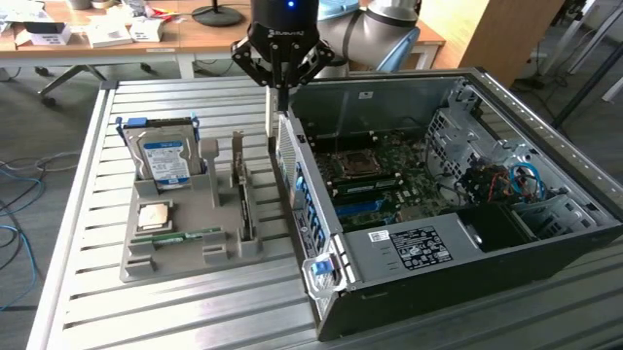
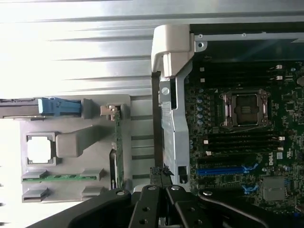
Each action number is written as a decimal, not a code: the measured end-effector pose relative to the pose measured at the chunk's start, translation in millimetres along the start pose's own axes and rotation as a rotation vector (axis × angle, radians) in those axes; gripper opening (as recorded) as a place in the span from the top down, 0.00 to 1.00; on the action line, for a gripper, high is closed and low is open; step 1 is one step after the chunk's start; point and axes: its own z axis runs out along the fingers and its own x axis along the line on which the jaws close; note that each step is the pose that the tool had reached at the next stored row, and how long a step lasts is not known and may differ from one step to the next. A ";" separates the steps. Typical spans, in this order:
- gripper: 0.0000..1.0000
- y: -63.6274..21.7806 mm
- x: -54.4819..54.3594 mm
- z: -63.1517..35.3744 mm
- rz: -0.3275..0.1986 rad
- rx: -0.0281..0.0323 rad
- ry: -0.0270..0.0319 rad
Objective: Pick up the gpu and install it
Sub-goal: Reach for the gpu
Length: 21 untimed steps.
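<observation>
The gpu (image 1: 244, 208) stands on edge in a slot of the grey holder (image 1: 175, 266), its silvery bracket at the far end; the wrist view shows it as a thin green-edged card (image 2: 118, 147). My gripper (image 1: 282, 98) hangs above the rear-panel edge of the open computer case (image 1: 389, 95). It sits to the exterior view's right of the gpu and well above it. Its black fingers (image 2: 151, 197) meet at the tips (image 2: 161, 175), shut, and I see nothing held between them. Inside the case lies the motherboard (image 2: 237, 142) with a blue card slot (image 2: 221, 170).
The holder also carries a blue-labelled hard drive (image 1: 165, 157), a square processor (image 1: 156, 215) and a green memory stick (image 1: 180, 235). The case's rear panel (image 1: 311, 204) rises right beside the holder. Behind the slatted metal table (image 1: 195, 321) stands a wooden desk (image 1: 98, 40) with boxes.
</observation>
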 end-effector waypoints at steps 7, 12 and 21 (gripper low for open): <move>0.89 0.4 17.9 0.6 0.001 0.0001 0.0000; 0.89 1.0 30.7 1.2 0.001 0.0002 0.0000; 0.89 1.5 47.1 2.7 0.002 0.0011 -0.0002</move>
